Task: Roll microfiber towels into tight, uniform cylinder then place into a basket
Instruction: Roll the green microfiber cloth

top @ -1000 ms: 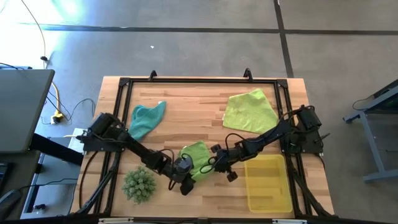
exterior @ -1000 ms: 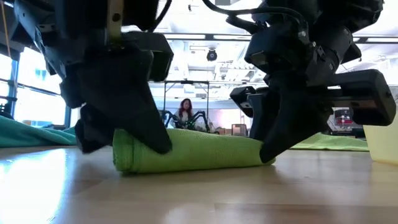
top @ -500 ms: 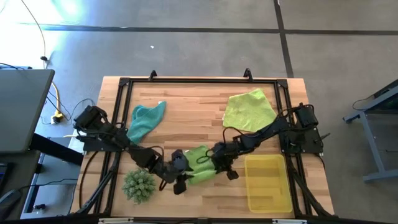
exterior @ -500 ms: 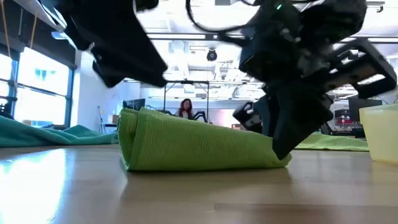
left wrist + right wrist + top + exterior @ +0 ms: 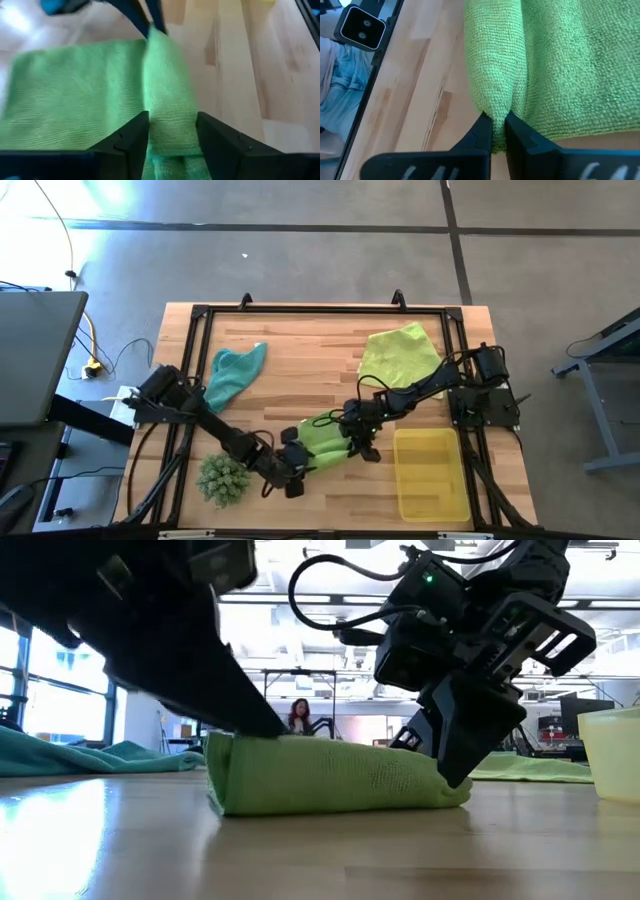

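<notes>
A bright green towel (image 5: 322, 438), partly rolled, lies on the wooden table near its front middle. My left gripper (image 5: 172, 136) stands open at the roll's left end (image 5: 235, 775), one finger on each side of it. My right gripper (image 5: 498, 126) is shut on the roll's right end (image 5: 440, 785). A teal towel (image 5: 235, 372) lies loose at the back left and a pale yellow-green towel (image 5: 402, 358) at the back right. The yellow basket (image 5: 432, 472) stands at the front right. My left gripper has the rolled part's end (image 5: 170, 125) between its open fingers, coming at it slanting down from the near left. I cannot tell whether the fingers touch the cloth. My right gripper pinches the rolled edge (image 5: 496, 107) of the green towel at its end between both fingers, several layers thick. The fingers slant down from the table's right side. The towel rests on the table.
A spiky green plant ball (image 5: 222, 477) sits at the front left, close beside my left arm. A black frame (image 5: 300, 310) runs round the table top. The basket's wall (image 5: 612, 750) stands just right of the towel.
Both wrists have rolled while staying at the towel's two ends. The green towel, a low cylinder a second ago, rose into a taller fold and now lies lower, with a flat flap spread behind the roll. It has turned and lies more slantwise across the table.
</notes>
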Tool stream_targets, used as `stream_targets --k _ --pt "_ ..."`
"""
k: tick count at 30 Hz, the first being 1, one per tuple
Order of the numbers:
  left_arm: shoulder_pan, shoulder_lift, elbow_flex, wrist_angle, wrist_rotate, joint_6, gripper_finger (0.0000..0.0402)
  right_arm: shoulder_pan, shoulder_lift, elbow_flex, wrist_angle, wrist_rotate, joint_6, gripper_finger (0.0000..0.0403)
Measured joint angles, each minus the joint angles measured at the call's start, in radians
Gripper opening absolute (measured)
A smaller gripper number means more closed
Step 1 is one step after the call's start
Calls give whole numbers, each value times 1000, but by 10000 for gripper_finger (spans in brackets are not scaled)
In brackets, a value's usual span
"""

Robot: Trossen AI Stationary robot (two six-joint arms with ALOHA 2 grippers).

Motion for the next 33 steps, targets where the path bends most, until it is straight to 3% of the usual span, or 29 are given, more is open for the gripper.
stream_targets --k 5,8,13,20,29,33 --pt "-2 43 40 -17 65 21 167 0 0 0 9 1 -1 8" --pt "6 60 46 -35 89 -46 168 0 0 0 15 1 -6 19" --pt "25 64 47 -76 152 -154 168 0 -6 0 16 2 -108 78" --pt "23 63 47 -78 171 -162 168 0 -114 -1 -25 31 -319 143" --pt "22 64 47 -84 177 -185 168 133 -181 0 -47 222 -657 144" --pt "22 64 46 -83 177 -185 168 213 -141 1 -43 410 -731 144"
